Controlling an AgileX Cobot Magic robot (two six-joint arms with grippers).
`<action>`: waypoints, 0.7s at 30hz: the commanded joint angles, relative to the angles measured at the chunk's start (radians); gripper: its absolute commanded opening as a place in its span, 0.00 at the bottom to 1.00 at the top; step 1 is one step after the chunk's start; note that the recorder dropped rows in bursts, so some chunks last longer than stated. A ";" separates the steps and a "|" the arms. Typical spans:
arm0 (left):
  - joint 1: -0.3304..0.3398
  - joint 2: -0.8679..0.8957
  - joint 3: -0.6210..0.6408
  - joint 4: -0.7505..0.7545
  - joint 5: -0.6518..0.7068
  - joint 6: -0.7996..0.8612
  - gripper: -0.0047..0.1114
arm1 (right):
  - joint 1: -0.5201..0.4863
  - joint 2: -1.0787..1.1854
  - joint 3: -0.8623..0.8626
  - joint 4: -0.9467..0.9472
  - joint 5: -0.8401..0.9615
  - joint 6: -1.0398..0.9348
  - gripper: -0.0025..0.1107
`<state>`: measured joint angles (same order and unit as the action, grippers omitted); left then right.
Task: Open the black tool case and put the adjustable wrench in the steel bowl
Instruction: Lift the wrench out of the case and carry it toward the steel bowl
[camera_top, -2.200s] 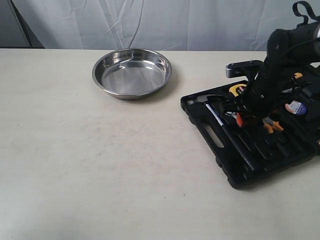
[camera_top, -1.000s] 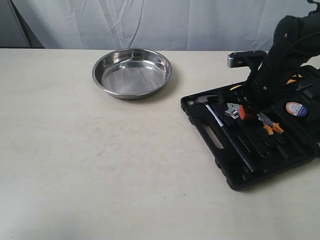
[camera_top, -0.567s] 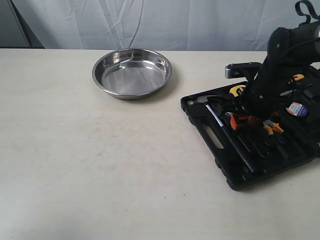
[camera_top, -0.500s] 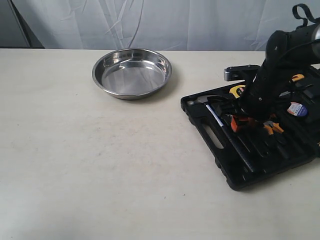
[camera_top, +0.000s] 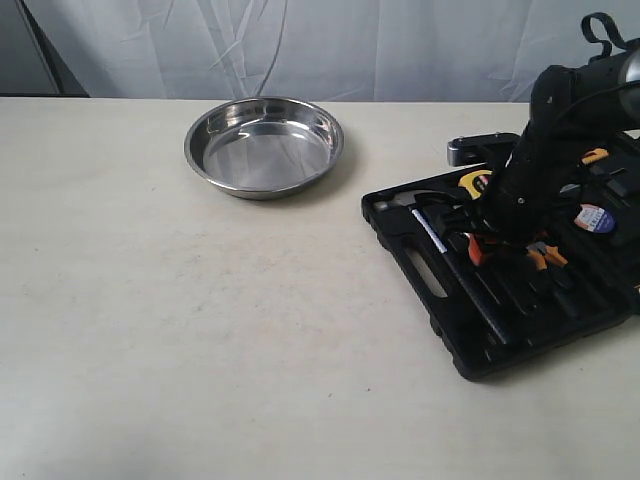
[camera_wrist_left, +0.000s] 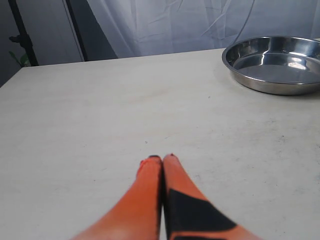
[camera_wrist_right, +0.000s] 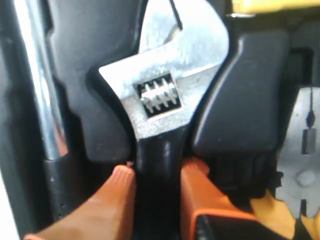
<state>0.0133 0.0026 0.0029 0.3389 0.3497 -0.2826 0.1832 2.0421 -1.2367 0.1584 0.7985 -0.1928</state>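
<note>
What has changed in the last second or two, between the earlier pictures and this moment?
The right gripper, which was lifted above the open black tool case a second ago, has come down again. Its fingers now sit on both sides of the handle of the adjustable wrench, apparently gripping it. The wrench still lies in its slot. The steel bowl, empty, and the case have not moved.

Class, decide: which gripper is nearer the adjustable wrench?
Right. The right gripper grips the adjustable wrench by its handle; the left gripper sits shut over the table, well away.

No text can be read; the round sticker (camera_top: 592, 217) in the tool case (camera_top: 455, 325) is too small.
</note>
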 joint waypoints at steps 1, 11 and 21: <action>0.004 -0.003 -0.003 0.004 -0.010 -0.002 0.04 | -0.003 -0.035 0.004 0.001 0.015 0.000 0.02; 0.004 -0.003 -0.003 0.004 -0.010 -0.002 0.04 | -0.003 -0.185 0.004 0.008 -0.022 0.002 0.01; 0.004 -0.003 -0.003 0.004 -0.010 -0.002 0.04 | 0.041 -0.131 -0.226 0.139 -0.039 -0.066 0.01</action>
<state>0.0133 0.0026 0.0029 0.3389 0.3497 -0.2826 0.2043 1.8846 -1.3766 0.2564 0.7840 -0.2265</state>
